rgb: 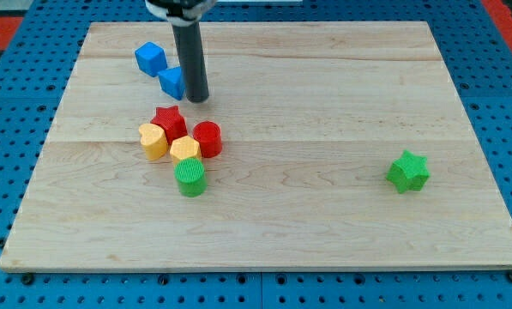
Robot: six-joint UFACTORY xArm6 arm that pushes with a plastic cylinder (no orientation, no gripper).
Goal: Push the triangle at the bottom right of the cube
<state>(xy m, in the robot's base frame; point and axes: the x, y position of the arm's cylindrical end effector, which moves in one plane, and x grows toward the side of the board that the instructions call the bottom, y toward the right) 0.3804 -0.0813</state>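
Note:
A blue cube (150, 57) sits near the view's top left of the wooden board (324, 215). A blue triangle (171, 81) lies just below and to the right of the cube, a small gap between them. My rod comes down from the view's top, and my tip (196, 99) rests on the board right against the triangle's right side.
Below the tip is a tight cluster: a red star (169, 121), a red cylinder (207, 138), a yellow block (153, 141), a second yellow block (185, 149) and a green cylinder (189, 178). A green star (408, 171) sits alone at the view's right.

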